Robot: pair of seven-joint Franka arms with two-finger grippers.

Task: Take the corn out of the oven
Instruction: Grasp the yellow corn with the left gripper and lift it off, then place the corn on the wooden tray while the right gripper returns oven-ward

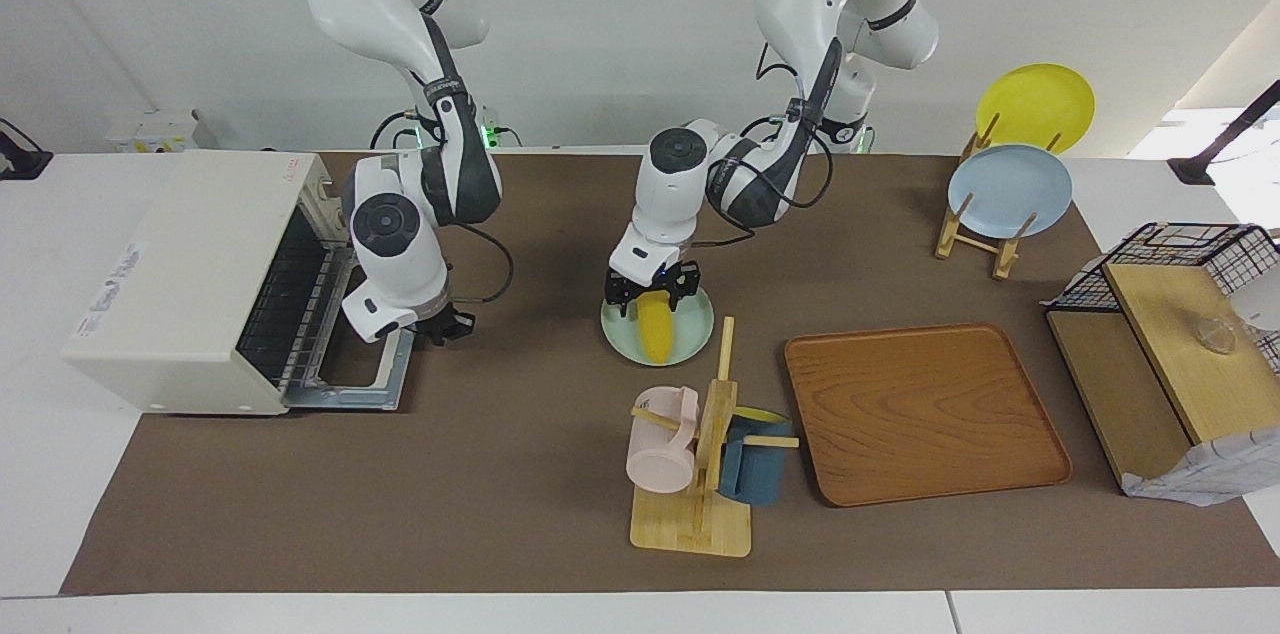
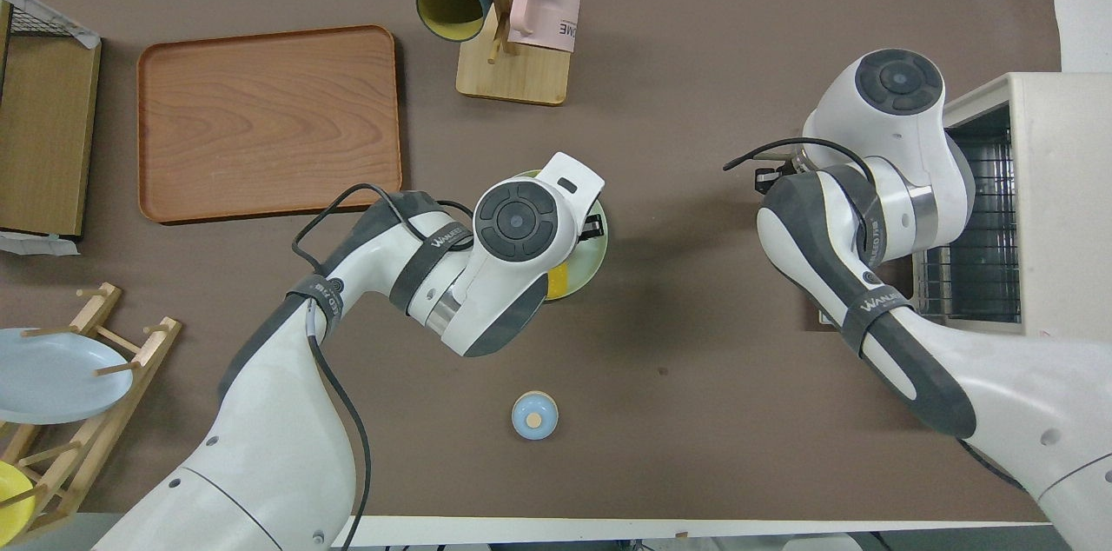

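Note:
The corn [image 1: 656,332] is a small yellow cob lying on a pale green plate [image 1: 695,339] in the middle of the table; a bit of it shows under the left wrist in the overhead view [image 2: 556,280]. My left gripper [image 1: 652,299] points down at the plate, its fingers spread open on either side of the cob's end nearer the robots. The cream oven [image 1: 200,264] stands at the right arm's end with its door [image 1: 375,384] folded down and its wire rack [image 1: 290,304] showing. My right gripper [image 1: 447,326] hangs over the table, just past the open door's outer edge.
A mug tree [image 1: 700,454] with a pink and a blue mug stands just farther from the robots than the plate. A wooden tray [image 1: 920,414], a plate rack [image 1: 985,234] and a wire basket [image 1: 1180,254] are toward the left arm's end. A small blue lid [image 2: 533,414] lies near the robots.

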